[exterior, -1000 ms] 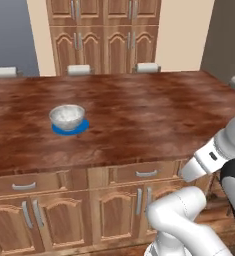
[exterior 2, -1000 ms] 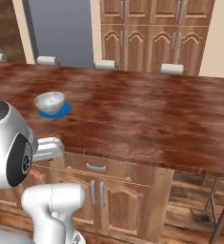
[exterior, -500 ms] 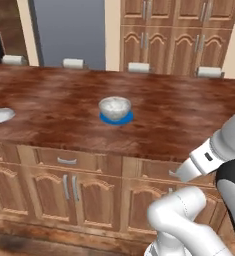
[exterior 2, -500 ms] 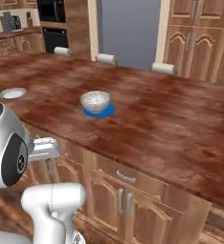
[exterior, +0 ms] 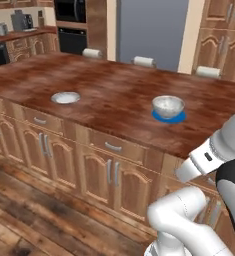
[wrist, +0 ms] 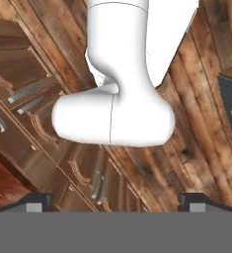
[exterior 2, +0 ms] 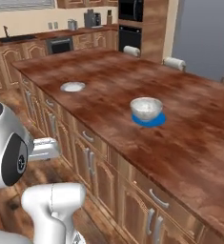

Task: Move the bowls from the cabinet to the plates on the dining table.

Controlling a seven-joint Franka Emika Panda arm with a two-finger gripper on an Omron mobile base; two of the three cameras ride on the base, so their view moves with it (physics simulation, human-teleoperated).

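A pale speckled bowl [exterior: 168,106] [exterior 2: 146,108] sits on the bright blue plate [exterior: 170,118] [exterior 2: 150,121] near the front edge of the dining table [exterior: 114,87] [exterior 2: 104,71]. A white-grey plate [exterior: 65,97] [exterior 2: 73,86] lies bare further left along the same edge. In the hand view my gripper [wrist: 116,202] is open, its two dark fingertips [wrist: 38,201] far apart with nothing between them, pointing down at the plank floor and the table's lower doors. The cabinet is partly in view.
Drawers and panelled doors [exterior: 111,172] run under the tabletop. White chair backs [exterior: 143,61] line the far side. A black oven [exterior: 72,10] and a counter with appliances [exterior 2: 70,33] stand at the back left. Wooden floor [exterior: 34,210] lies in front.
The base has driven and turned, so the whole picture has shifted: the bowl on its blue plate now sits further right and the white-grey plate is nearer the middle. The gripper stays open.
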